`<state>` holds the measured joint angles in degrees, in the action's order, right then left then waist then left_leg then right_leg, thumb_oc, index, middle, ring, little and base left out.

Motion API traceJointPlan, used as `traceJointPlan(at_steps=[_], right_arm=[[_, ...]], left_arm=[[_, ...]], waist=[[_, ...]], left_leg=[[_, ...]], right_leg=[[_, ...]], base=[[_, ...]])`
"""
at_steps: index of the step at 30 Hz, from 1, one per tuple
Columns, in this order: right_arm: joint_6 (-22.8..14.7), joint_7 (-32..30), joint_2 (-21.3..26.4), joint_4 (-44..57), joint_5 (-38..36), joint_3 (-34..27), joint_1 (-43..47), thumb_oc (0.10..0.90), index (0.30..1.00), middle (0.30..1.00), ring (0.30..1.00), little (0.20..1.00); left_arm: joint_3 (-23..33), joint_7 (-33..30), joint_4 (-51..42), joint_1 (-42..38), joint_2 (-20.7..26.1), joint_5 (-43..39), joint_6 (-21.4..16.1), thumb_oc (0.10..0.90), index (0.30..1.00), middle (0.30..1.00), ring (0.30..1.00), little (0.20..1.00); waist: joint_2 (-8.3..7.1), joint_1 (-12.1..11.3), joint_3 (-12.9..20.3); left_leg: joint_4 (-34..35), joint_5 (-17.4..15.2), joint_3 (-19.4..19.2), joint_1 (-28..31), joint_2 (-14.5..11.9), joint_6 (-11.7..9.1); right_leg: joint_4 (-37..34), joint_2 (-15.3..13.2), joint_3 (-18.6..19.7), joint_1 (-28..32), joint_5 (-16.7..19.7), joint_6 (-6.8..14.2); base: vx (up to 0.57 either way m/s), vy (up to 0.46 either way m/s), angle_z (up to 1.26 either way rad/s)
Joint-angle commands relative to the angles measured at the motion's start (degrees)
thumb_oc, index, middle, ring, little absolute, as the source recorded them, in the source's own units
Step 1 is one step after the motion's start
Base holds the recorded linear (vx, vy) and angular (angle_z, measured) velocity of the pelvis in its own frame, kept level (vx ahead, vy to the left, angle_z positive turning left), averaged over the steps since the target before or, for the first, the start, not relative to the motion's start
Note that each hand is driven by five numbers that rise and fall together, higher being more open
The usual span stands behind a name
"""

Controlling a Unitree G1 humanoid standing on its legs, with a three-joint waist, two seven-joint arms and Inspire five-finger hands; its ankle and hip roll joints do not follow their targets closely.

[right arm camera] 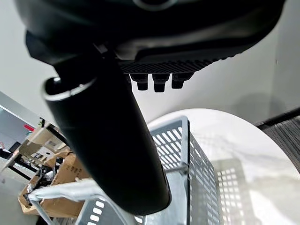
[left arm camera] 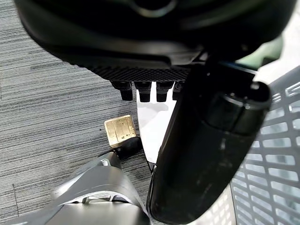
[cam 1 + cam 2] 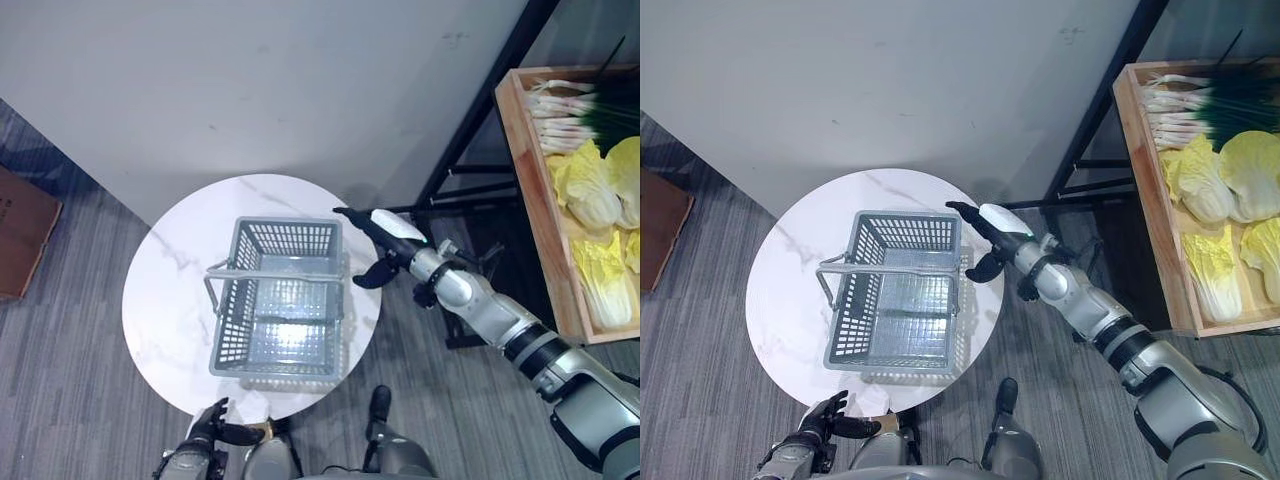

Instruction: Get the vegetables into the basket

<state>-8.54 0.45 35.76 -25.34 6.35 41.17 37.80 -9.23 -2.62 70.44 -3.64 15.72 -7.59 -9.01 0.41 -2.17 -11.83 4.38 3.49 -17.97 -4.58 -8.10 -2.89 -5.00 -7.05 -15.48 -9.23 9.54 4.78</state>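
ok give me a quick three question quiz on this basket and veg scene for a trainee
1. True or false: the basket already holds vegetables.
2. Where are the cabbages? A) on the round table B) in the wooden crate C) on the floor
3. Which hand is by the basket's far corner?

Key:
1. False, it is empty.
2. B, beside the spring onions.
3. The right hand, fingers straight, holding nothing; the left hand hangs low at the table's near edge.

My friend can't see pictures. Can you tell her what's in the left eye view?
An empty grey plastic basket sits on a round white marble table, and the robot's right hand hovers open by the basket's far right corner. A wooden crate on the right holds pale yellow cabbages and green onions.
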Motion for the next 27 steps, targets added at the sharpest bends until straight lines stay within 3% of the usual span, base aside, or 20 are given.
traceJointPlan(at_steps=[1,5,6,11,20,27], right_arm=[[-2.92,-2.75,-3.22,0.58,-0.08,-0.16,8.76,0.9,1.0,1.0,1.0,1.0],[-2.59,-3.02,-4.95,-1.58,0.58,0.64,10.25,0.9,1.0,1.0,1.0,1.0],[-2.32,-2.99,-7.43,-3.01,1.03,1.93,10.51,0.9,1.0,1.0,1.0,1.0],[-2.71,-4.66,-8.64,-3.52,-0.56,1.1,8.99,0.9,1.0,1.0,1.0,1.0],[-3.12,-5.72,-7.5,0.8,1.07,0.88,9.03,0.9,1.0,1.0,1.0,1.0],[-1.48,-14.75,-2.33,-1.34,16.22,-1.66,13.52,0.9,1.0,1.0,1.0,1.0]], left_arm=[[-2.72,-1.61,2.39,-0.83,4.45,-1.41,-0.82,0.9,1.0,1.0,1.0,1.0],[-3.03,-1.96,2.26,-1.33,4.75,-1.83,-0.99,0.9,1.0,1.0,1.0,1.0],[-6.84,-4.42,4.03,-8.13,0.8,-1.05,0.55,0.9,1.0,1.0,1.0,1.0],[-5.83,-5.6,5.45,-2.5,0.04,2.03,0.24,0.9,1.0,1.0,1.0,1.0],[-6.12,-6.17,4.7,-1.84,0.5,3.33,0.33,0.9,1.0,1.0,1.0,1.0],[-7.05,-6.84,3.95,-1.85,0.56,4.47,-0.06,0.9,1.0,1.0,1.0,1.0]], waist=[[-2.01,-0.39,2.42],[-2.14,-0.9,2.05],[-2.52,0.09,2.06],[-3.54,-1.45,2.72],[-3.98,-1.43,3.02],[-4.1,-1.52,4.03]], left_leg=[[0.62,6.43,0.08,-5.1,-2.04,-5.48],[0.62,6.56,0.37,-5.74,-1.91,-5.41],[0.62,6.44,0.09,-5.57,-2.02,-5.5],[0.62,6.17,0.8,-6.08,-1.81,-5.31],[0.62,5.65,0.95,-5.69,-1.39,-5.0],[0.62,5.08,0.58,-4.81,-1.32,-4.8]], right_leg=[[0.57,-6.39,3.8,1.19,0.44,6.75],[0.55,-6.59,3.76,0.75,0.65,6.84],[0.59,-6.51,3.97,0.64,0.6,6.79],[0.51,-6.55,3.37,0.8,0.37,6.67],[0.6,-6.81,3.49,1.17,0.24,6.8],[0.42,-6.85,3.76,1.75,0.26,6.95]], base=[[-0.01,0.007,0.04],[0.0,0.001,0.01],[0.0,0.0,0.0],[0.03,-0.038,0.01],[0.0,0.001,0.01],[0.0,0.0,0.0]])
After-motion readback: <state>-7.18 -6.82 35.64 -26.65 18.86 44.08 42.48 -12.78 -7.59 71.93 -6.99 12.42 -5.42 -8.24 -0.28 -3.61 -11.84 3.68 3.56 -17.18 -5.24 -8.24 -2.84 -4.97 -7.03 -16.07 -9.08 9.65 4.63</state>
